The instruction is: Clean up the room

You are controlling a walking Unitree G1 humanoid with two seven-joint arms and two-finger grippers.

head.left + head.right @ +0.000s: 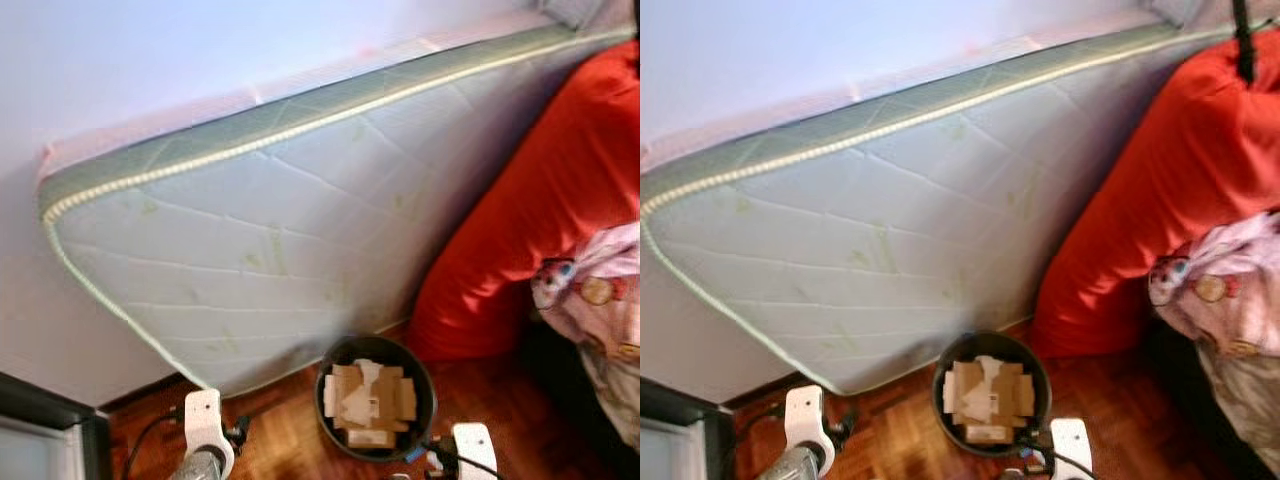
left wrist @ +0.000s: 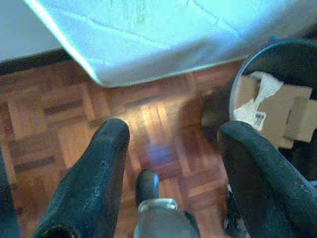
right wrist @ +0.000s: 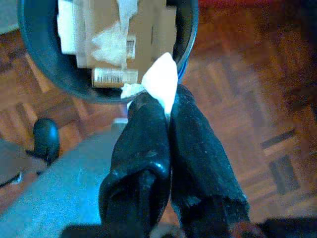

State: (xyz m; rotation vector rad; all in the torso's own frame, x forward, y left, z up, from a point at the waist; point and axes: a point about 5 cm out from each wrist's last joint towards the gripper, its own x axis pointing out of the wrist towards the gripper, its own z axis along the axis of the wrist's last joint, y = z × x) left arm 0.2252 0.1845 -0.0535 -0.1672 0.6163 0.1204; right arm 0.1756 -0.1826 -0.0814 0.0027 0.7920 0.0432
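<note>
A black round bin (image 1: 375,343) stands on the parquet floor, packed with cardboard pieces (image 1: 365,400) and paper. In the right wrist view, my right gripper (image 3: 167,106) is shut on a white scrap of paper (image 3: 161,79), which it holds just over the near rim of the bin (image 3: 44,64). My left gripper (image 2: 173,130) is open and holds nothing. It hangs over bare floor beside the bin (image 2: 247,64). Both white wrists (image 1: 205,425) show low in the eye views, one on either side of the bin.
A quilted mattress (image 1: 280,230) leans on the wall behind the bin. A big red beanbag (image 1: 540,220) and a patterned cloth (image 1: 600,300) crowd the right side. A dark-framed object (image 1: 40,430) sits at the lower left. Open parquet (image 2: 74,104) lies left of the bin.
</note>
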